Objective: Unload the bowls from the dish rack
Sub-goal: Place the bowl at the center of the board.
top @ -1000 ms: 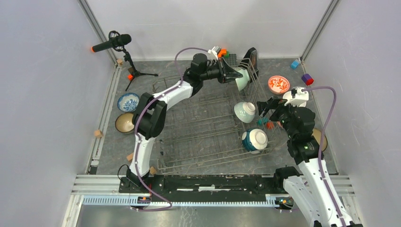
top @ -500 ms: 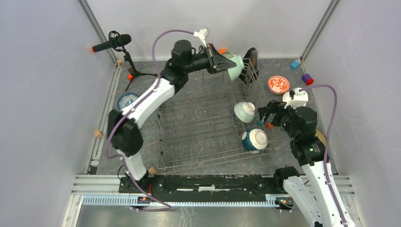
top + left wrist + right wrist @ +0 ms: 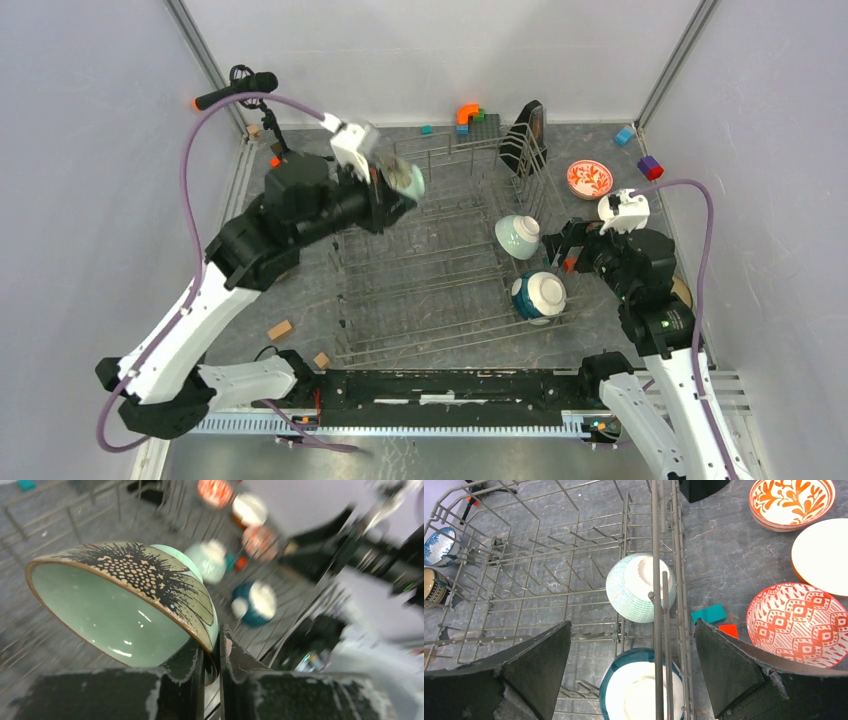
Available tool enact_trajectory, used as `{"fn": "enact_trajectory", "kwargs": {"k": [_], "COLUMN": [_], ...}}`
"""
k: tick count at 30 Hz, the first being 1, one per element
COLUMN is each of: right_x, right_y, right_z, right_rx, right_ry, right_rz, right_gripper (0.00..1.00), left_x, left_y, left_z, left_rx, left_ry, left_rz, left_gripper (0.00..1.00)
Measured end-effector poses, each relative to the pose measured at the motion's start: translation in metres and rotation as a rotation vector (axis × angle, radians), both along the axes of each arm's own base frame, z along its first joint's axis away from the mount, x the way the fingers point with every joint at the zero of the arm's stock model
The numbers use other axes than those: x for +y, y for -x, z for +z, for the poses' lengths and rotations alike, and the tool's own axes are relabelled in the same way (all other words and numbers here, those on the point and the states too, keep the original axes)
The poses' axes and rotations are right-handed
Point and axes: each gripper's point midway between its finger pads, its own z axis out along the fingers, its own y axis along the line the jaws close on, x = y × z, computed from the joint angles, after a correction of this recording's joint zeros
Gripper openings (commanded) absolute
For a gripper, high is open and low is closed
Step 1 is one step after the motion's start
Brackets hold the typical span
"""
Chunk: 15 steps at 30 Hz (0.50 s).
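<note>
**Unload part done: two bowls left in rack**

Teal bowl point(image 3: 538, 296) and pale green bowl point(image 3: 518, 237) sit along the dish rack's point(image 3: 430, 300) right side, with the right jaws wide open above them. Left jaws grip a mint bowl point(image 3: 125, 610) by its rim, airborne over the rack's far-left corner. Red-floral bowl point(image 3: 589, 179) is out, at the bench's point(image 3: 590, 140) far-right edge. Rack's middle is open; its right wall crowds the next pick.
</note>
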Motion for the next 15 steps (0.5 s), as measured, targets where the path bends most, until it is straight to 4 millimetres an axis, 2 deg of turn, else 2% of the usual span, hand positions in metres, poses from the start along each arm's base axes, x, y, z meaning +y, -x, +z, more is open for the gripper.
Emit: {"fn": "enact_trajectory", "kwargs": {"k": [4,9,12,15], "right_x": [0.001,0.003,0.001,0.003], "right_y": [-0.001,-0.011,-0.022,-0.030], "right_z": [-0.005,-0.014,-0.022,-0.024], "right_rx": [0.017,0.046,0.073,0.079], "right_ry": [0.010,0.046,0.080,0.100], "right_rz": [0.010,0.021,0.012,0.008], "right_gripper": [0.97,0.93,0.89,0.84], "left_x": [0.012,0.034,0.043,0.053], "left_y": [0.032,0.044,0.047,0.050], "left_z": [-0.048,-0.102,-0.121,-0.129], "left_rx": [0.012,0.038,0.046,0.039], "left_ry": [-0.256,-0.493,-0.546,-0.549], "left_rz": [0.004,0.042,0.055,0.070], "left_gripper": [0.02,0.02,0.02,0.02]}}
